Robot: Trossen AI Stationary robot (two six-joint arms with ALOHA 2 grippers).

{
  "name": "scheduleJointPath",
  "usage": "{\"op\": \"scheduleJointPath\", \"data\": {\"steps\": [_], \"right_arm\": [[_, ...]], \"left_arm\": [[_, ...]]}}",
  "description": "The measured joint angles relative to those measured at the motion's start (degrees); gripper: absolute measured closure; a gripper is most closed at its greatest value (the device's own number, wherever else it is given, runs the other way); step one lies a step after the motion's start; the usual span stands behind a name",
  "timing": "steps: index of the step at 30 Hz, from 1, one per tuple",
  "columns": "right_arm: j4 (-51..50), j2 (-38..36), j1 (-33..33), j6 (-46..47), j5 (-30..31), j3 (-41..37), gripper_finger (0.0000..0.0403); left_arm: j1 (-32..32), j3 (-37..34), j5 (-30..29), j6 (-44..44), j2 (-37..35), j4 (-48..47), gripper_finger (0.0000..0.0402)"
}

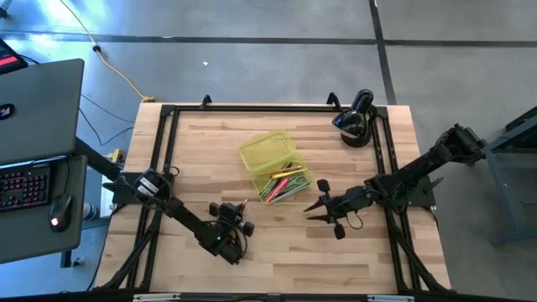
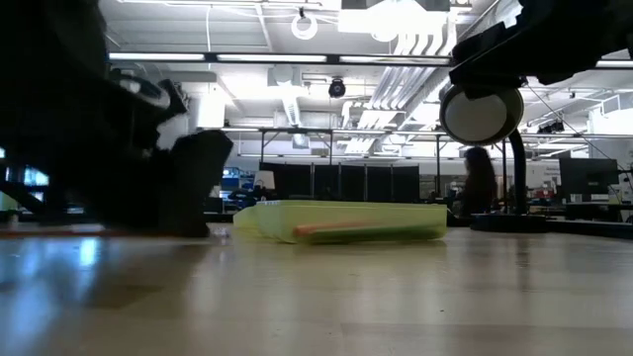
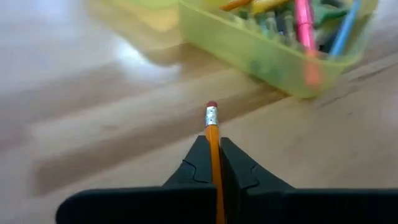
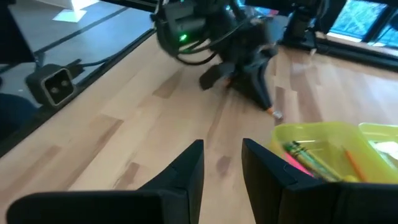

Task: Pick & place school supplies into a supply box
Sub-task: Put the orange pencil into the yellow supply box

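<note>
Beside translucent supply box (image 3: 273, 59): left gripper (image 3: 213, 163) pinching slim orange pencil (image 3: 213, 143).

Past my 2 parted fingers (image 4: 186, 171) I see the left gripper (image 4: 264, 93) pinching a pencil (image 4: 274, 112) just beside the yellow-green supply box (image 4: 323, 155) holding pens.

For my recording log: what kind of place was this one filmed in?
Probably a robotics lab or open workshop. The wooden table stands on a bare concrete floor, a laptop sits on a side desk, and the low view shows industrial ceiling lights above rows of workstations.
</note>
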Motion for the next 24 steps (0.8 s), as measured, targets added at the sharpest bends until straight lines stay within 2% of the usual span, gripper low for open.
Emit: {"op": "scheduleJointPath", "data": {"steps": [7, 11, 15, 17, 20, 24], "right_arm": [[-0.5, 0.0, 0.0, 2.7, -1.6, 0.0, 0.0316], [-0.4, 0.0, 0.0, 2.5, -1.6, 0.0, 0.0315], [-1.1, 0.0, 0.0, 2.9, -1.6, 0.0, 0.0316], [-2.8, 0.0, 0.0, 4.2, -1.6, 0.0, 0.0316], [-6.7, 0.0, 0.4, 7.1, -1.4, 0.0, 0.0316], [-11.7, 0.0, 1.1, 7.7, -1.2, 0.0, 0.0316]], "left_arm": [[1.0, 7.7, -1.0, 2.2, -6.8, -18.2, 0.0374], [3.9, 11.9, 0.7, 9.3, -11.0, -17.5, 0.0374], [9.5, 13.8, 6.5, 26.9, -11.8, -9.2, 0.0374], [12.9, 13.9, 9.4, 36.5, -11.9, -1.4, 0.0374], [18.7, 12.7, 16.7, 49.5, -11.2, 11.6, 0.0374], [26.0, 12.3, 24.2, 59.8, -8.9, 22.7, 0.0374]]}}
